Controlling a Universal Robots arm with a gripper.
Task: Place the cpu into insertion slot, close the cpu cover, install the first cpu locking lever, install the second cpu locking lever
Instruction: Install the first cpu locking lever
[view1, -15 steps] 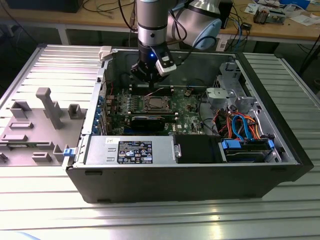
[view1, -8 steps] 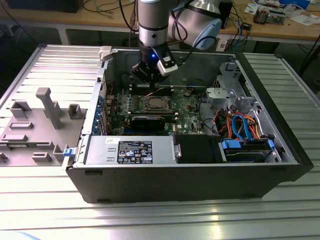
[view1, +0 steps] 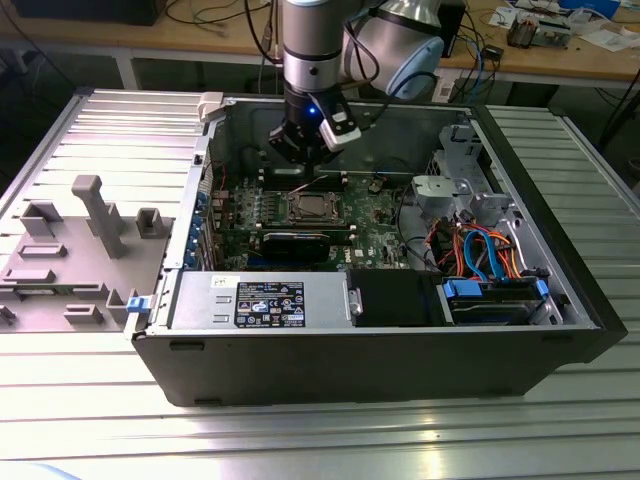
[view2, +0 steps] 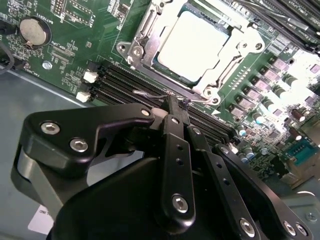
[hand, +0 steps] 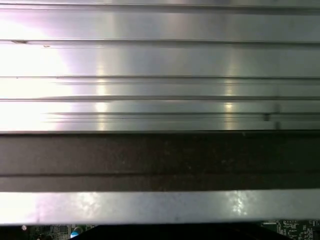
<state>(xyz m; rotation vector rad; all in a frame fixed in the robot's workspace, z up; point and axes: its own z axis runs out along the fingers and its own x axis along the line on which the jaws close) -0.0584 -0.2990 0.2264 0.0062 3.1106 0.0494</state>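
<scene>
1. The cpu (view2: 192, 45) sits in the insertion slot (view2: 150, 67), silver top up, near the middle of the green board (view1: 380, 225) inside the open computer case (view1: 350, 350), which rests on the ribbed metal counter (view1: 300, 440).
2. The cpu cover (view2: 227, 75) lies flat around the chip, its window framing the metal top; in the second wrist view I judge it closed.
3. My gripper (view2: 176, 102) hangs over the far edge of the slot in the exterior view; its black fingers (view2: 172, 130) are drawn narrow, tips together beside a thin wire locking lever (view2: 155, 94). I cannot tell whether they pinch the wire or merely press against it.
4. State of work, as I judge it: chip placed, cover down, lever step in hand.
5. Risks: the springy wire could slip off the fingertips and snap back. A push off line could miss the latch hook. Pressing too low could scrape the dark memory slots (view2: 120, 80) just beside the lever.
</scene>
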